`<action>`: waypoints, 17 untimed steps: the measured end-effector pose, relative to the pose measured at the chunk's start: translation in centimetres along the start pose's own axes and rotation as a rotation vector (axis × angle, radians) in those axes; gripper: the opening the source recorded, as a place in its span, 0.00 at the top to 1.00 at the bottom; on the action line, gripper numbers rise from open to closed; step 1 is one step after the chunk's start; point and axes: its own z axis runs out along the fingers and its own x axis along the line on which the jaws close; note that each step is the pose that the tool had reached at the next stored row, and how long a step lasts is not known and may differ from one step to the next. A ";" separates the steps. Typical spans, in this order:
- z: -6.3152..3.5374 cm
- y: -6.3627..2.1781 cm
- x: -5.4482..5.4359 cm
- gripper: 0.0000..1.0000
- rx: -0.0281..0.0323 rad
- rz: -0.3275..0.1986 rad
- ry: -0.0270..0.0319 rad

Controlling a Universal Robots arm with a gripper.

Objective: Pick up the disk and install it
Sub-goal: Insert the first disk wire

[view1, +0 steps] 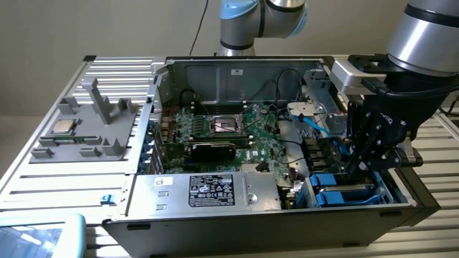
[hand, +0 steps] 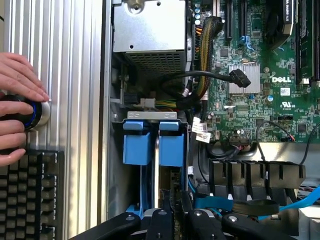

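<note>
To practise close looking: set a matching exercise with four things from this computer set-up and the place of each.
Things:
1 chip
2 gripper
3 hand
4 motherboard

Places:
A on a knob
B inside the case
C on the grey tray
D down at the blue carriers

Pairs: 1-C, 2-D, 3-A, 4-B
</note>
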 end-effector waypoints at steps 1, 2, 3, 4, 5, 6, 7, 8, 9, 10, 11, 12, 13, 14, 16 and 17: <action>0.00 0.00 -0.1 0.84 -0.0001 0.001 0.0004; 0.01 -0.01 -0.1 0.84 -0.0003 0.003 0.0002; 0.01 -0.01 -0.1 0.84 -0.0005 0.004 0.0002; 0.02 -0.02 -0.1 0.84 -0.0007 0.005 0.0003; 0.03 -0.02 -0.1 0.84 -0.0009 0.007 0.0003; 0.05 -0.03 -0.1 0.84 -0.0013 0.009 0.0002; 0.07 -0.05 -0.1 0.84 -0.0016 0.011 0.0000; 0.10 -0.06 -0.1 0.84 -0.0020 0.015 -0.0003; 0.10 -0.07 -0.1 0.84 -0.0025 0.018 -0.0004; 0.12 -0.07 -0.1 0.84 -0.0030 0.022 -0.0008; 0.14 -0.07 -0.1 0.84 -0.0037 0.027 -0.0013; 0.16 -0.08 -0.1 0.84 -0.0046 0.033 -0.0018; 0.17 -0.08 -0.1 0.84 -0.0056 0.038 -0.0020; 0.17 -0.08 -0.1 0.84 -0.0057 0.039 -0.0023; 0.19 -0.23 -0.1 0.84 -0.0059 0.040 -0.0031; 0.19 -0.29 -0.1 0.84 -0.0061 0.041 -0.0032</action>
